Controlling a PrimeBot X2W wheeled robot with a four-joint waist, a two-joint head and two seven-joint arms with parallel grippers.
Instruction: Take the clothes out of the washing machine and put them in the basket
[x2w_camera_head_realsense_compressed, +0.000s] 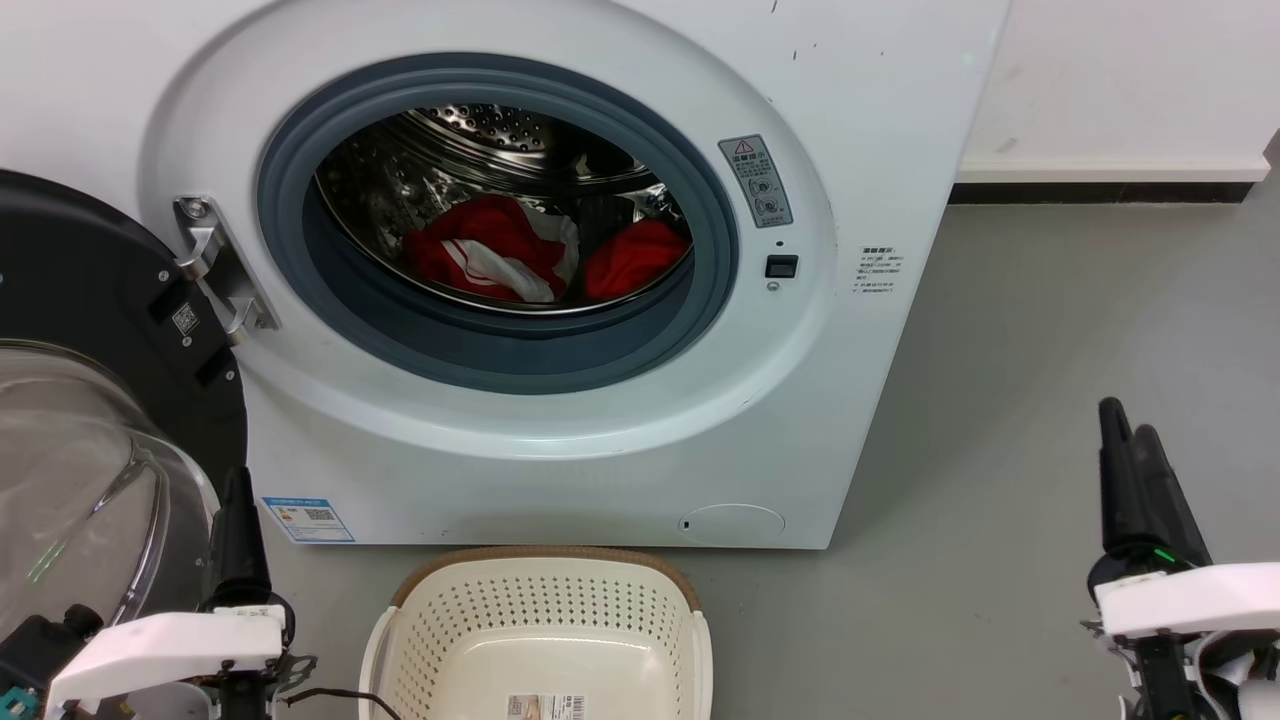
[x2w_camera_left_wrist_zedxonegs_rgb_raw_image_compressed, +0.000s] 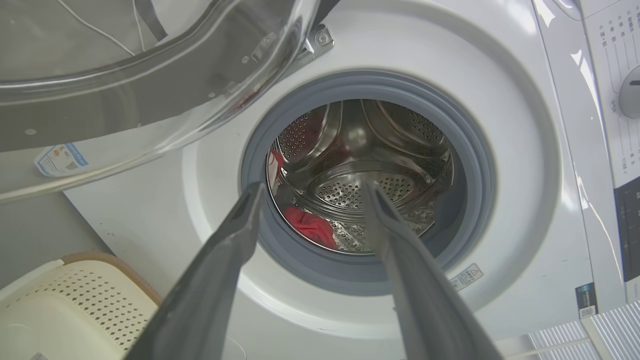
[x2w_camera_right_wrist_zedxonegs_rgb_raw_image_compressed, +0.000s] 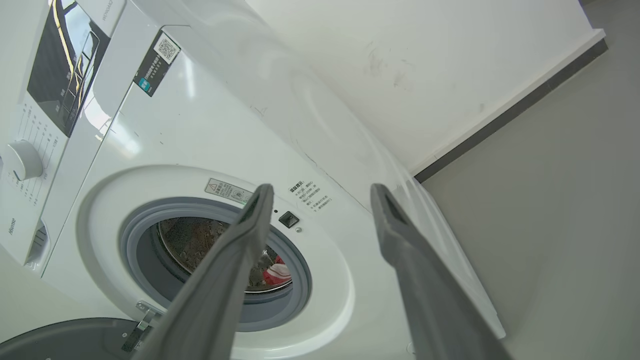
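Observation:
The white washing machine (x2w_camera_head_realsense_compressed: 600, 450) stands with its porthole open. Two red clothes lie in its steel drum: a white-striped one (x2w_camera_head_realsense_compressed: 490, 255) on the left and a plain one (x2w_camera_head_realsense_compressed: 635, 258) on the right. The cream basket (x2w_camera_head_realsense_compressed: 545, 600) sits on the floor just before the machine and holds no clothes. My left gripper (x2w_camera_head_realsense_compressed: 238, 480) is low at the left beside the basket, open and holding nothing. My right gripper (x2w_camera_head_realsense_compressed: 1128, 420) hovers over the floor to the machine's right, open and holding nothing. The left gripper (x2w_camera_left_wrist_zedxonegs_rgb_raw_image_compressed: 315, 187) points at the drum, where a red garment (x2w_camera_left_wrist_zedxonegs_rgb_raw_image_compressed: 310, 227) shows.
The black-framed glass door (x2w_camera_head_realsense_compressed: 90, 330) hangs open at the left, close above my left arm. Grey floor (x2w_camera_head_realsense_compressed: 1050, 330) stretches right of the machine to a white wall with a dark skirting (x2w_camera_head_realsense_compressed: 1100, 190). The control panel with its dial (x2w_camera_right_wrist_zedxonegs_rgb_raw_image_compressed: 22, 160) is on the machine's upper front.

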